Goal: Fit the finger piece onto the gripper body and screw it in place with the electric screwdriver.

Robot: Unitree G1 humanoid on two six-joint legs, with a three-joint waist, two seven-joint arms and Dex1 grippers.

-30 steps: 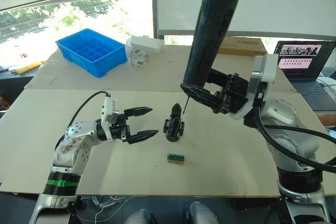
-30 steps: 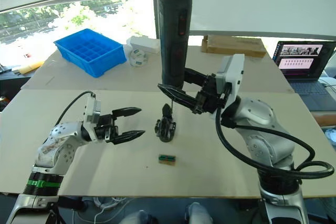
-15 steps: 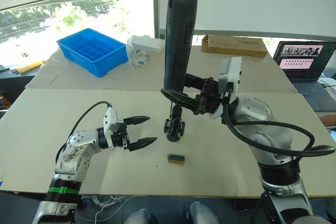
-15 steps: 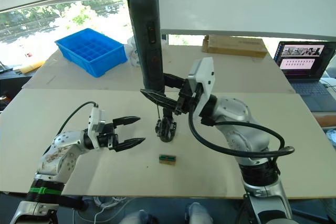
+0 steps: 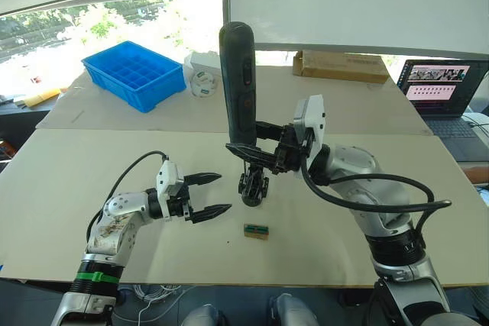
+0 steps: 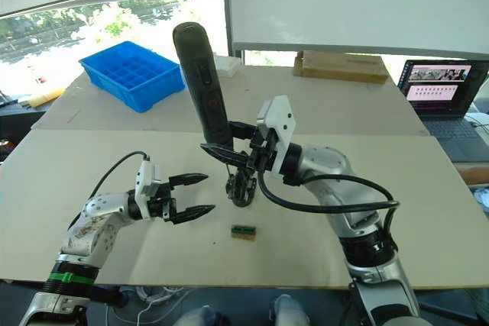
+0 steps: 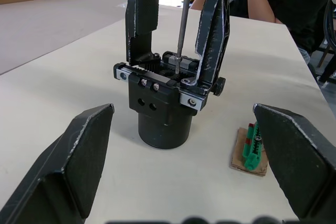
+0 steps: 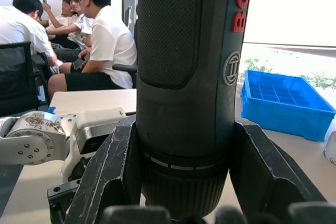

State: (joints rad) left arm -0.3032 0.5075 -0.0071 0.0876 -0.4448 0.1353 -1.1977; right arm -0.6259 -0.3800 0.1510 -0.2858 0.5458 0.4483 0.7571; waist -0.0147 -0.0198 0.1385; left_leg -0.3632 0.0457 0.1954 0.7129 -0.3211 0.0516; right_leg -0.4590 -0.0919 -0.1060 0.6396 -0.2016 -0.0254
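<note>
In the left eye view we see the electric screwdriver (image 5: 238, 85), a thick black cylinder with a rounded top, standing nearly upright with its long axis tilted slightly toward our left at the top. The right gripper (image 5: 256, 154) is clamped around its lower end. Directly beneath sits the gripper body (image 5: 254, 187), a small black assembly on the table (image 5: 344, 227), near the middle. The left gripper (image 5: 215, 194) hovers just to the left of it, jaws apart and holding nothing. A small green-brown block (image 5: 256, 230) lies on the table just in front of the gripper body. A blue tray (image 5: 136, 74) sits well behind to the left, a laptop (image 5: 443, 93) far right.

In the right eye view we find the same layout, the screwdriver leaning more markedly left at its top.

In the left wrist view the gripper body shows a round base, a boxy bracket with screws, and two upright pointed fingers. The screwdriver's thin metal bit (image 7: 182, 22) comes straight down between them, its tip at the bracket's top. The green-brown block lies beside the base, apart from it.

In the right wrist view the screwdriver's textured barrel with red lettering sits gripped between our two black fingers (image 8: 107, 177). Seated people (image 8: 100, 40) are in the background.
</note>
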